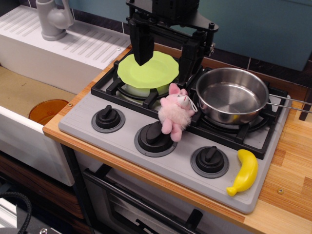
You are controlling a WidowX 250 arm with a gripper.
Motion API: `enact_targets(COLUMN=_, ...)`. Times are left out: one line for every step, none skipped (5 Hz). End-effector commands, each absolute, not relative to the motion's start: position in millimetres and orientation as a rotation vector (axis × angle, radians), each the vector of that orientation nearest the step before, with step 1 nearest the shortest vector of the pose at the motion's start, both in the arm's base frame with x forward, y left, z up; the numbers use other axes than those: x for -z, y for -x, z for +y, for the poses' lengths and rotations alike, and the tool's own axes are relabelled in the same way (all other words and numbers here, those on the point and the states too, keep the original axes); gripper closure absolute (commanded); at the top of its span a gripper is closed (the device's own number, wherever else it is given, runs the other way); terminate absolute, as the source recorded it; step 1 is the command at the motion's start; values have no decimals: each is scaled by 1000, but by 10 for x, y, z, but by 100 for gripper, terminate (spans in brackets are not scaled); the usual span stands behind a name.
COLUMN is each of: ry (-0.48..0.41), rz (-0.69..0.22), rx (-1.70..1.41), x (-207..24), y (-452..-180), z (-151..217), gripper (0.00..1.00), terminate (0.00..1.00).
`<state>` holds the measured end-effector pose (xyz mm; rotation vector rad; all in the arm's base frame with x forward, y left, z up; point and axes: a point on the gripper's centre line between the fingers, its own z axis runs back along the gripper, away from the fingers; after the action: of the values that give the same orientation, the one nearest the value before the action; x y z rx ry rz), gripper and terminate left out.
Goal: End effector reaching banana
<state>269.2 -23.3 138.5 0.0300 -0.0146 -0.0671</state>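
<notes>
Across the wooden desk (287, 195) sits a grey toy stove (161, 161) with a black grate and three black knobs along its front. Arm enters from the top edge, bulky and black, hanging straight down over the rear of the stove. Its pincer (165, 51) points downward, two long flat prongs set wide apart with clear space between them, holding nothing. Left prong hangs over a lime-green plate (156, 73) on the back-left burner; right prong drops just beside the rim of a steel pan (233, 95) on the right burner. Pan handle runs off toward the right edge.

Pink plush pig (175, 116) lies on the front of the grate, between plate and pan, above the middle knob (155, 136).

Banana (243, 171): bright yellow, smooth, gently curved, lying flat on the stove's front-right corner, just beside the right knob (209, 160). Its narrow tip points toward the front edge. Well apart from the pincer, untouched.

Left of the stove, a white sink (29, 126) with a grey faucet (53, 19); an orange cup (48, 111) stands in the basin.
</notes>
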Motion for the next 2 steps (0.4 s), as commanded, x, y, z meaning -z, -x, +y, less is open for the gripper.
enact_targets(ry=-30, rz=-15, rx=67, x=-1385, y=-2692, z=-233, gripper=0, terminate=0)
enact_targets(ry=-41, rz=-38, rx=29, x=-1365, y=-2645, z=-476, gripper=0, terminate=0)
